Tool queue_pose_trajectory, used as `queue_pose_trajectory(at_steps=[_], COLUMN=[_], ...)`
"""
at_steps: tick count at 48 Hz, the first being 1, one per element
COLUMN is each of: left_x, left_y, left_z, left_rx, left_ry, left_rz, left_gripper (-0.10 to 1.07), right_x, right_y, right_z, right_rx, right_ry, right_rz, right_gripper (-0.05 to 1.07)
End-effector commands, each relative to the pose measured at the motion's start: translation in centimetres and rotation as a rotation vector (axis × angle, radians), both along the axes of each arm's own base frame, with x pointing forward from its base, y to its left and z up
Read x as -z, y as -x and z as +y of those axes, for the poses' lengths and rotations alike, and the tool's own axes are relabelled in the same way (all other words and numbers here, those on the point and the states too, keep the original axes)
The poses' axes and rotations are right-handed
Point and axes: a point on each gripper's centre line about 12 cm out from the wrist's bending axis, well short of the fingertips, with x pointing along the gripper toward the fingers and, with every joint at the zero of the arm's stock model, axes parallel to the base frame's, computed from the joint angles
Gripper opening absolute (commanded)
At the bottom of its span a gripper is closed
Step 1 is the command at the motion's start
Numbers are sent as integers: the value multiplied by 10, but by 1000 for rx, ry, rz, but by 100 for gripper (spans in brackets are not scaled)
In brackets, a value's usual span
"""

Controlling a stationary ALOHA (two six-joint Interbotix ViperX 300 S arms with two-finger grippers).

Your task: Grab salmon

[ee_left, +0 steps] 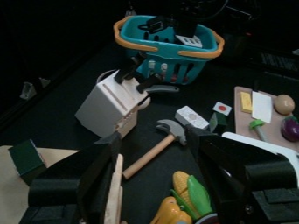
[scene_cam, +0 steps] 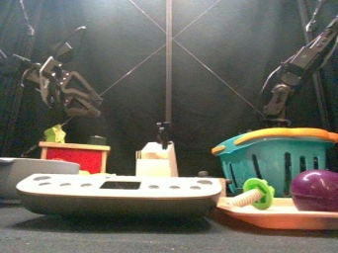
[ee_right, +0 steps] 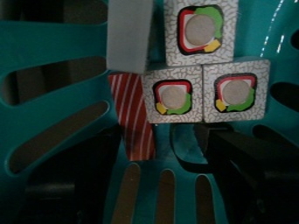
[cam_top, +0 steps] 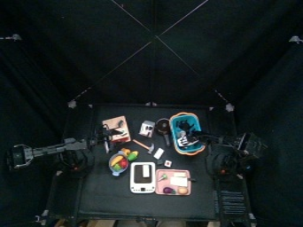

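Note:
The salmon (ee_right: 131,115) is a red strip with white stripes lying on the floor of the teal basket (ee_right: 70,105), beside three white blocks (ee_right: 201,87) with sushi pictures. My right gripper (ee_right: 158,179) is down inside the basket just short of the strip, open, with nothing between its jaws. From above, the basket (cam_top: 173,118) stands at the table's back right and the right gripper (cam_top: 199,137) reaches into it. The left gripper (ee_left: 163,188) hovers open and unladen over the table's left part (cam_top: 109,133).
A white knife block (ee_left: 111,103), a toy hammer (ee_left: 158,149), toy corn (ee_left: 193,197) and a pink tray (ee_left: 251,131) of play food lie around the basket (ee_left: 173,44). A red wooden box (scene_cam: 75,156) stands at the back left and a white keypad device (scene_cam: 119,193) stands near the front.

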Motion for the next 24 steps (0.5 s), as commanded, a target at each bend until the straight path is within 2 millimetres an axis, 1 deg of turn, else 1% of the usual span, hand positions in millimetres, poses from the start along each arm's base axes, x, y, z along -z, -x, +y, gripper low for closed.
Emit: queue_pose_trajectory(at_steps=[1,5,12,18,24], left_x=[-4,-4,-4,-4,-5], left_y=[-2,-2,-2,-2,-2], left_z=[2,2,2,2,2], left_rx=[-3,-3,-3,-3,-3], left_ry=[-2,-2,-2,-2,-3], left_rz=[-14,-14,-14,-14,-15], left_gripper=[94,94,94,94,94], right_x=[-16,-20,-31,-43,-49], right_y=[-5,-6,-7,-4,-2], right_z=[-6,-6,-8,-9,-9], right_rx=[6,-4,-30,-45,-56], right_ry=[35,40,76,105,132], right_rz=[-49,-50,-53,-50,-56], right_gripper=[98,98,98,98,98])
